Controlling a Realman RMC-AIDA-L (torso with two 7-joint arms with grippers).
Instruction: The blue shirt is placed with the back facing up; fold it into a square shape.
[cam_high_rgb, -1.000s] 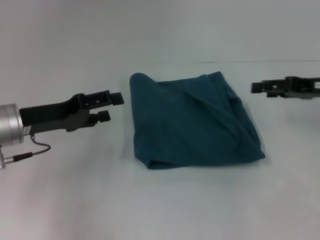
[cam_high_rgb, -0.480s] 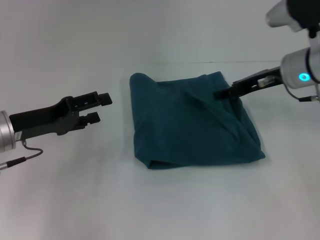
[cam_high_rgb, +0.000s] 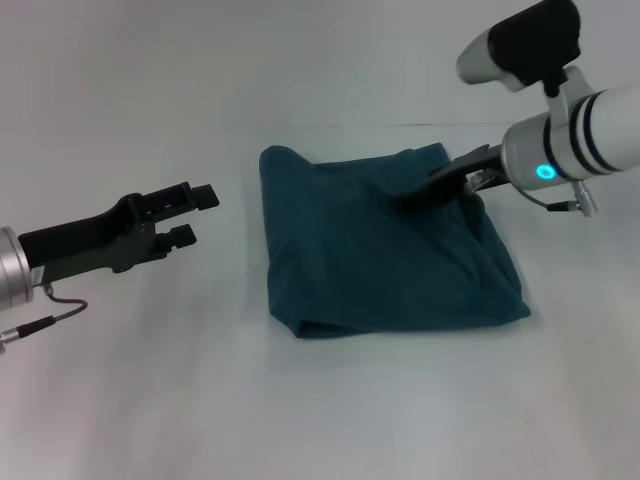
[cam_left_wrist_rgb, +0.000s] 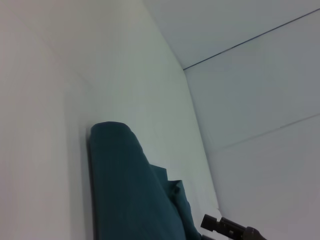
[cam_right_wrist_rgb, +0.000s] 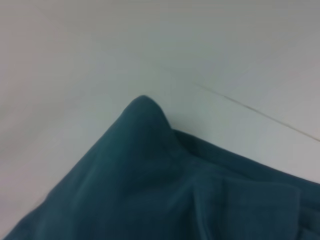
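The shirt (cam_high_rgb: 385, 240) is lying folded on the table (cam_high_rgb: 150, 400). It looks soft and floppy, best pinched at an edge. The right gripper (cam_high_rgb: 415, 190) is reaching over the shirt's far side; its state is unclear. The left gripper (cam_high_rgb: 200, 215) is waiting beside the shirt, spread apart.

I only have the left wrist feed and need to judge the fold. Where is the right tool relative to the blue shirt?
Observer: The right tool is over the blue shirt, at its far right part.
Operator: And my left tool?
Observer: The left tool hovers beside the shirt's left edge, apart from it, fingers open.
Operator: How does the shirt look overall?
Observer: Folded into a rough square on the white table, with a diagonal ridge on its right side.
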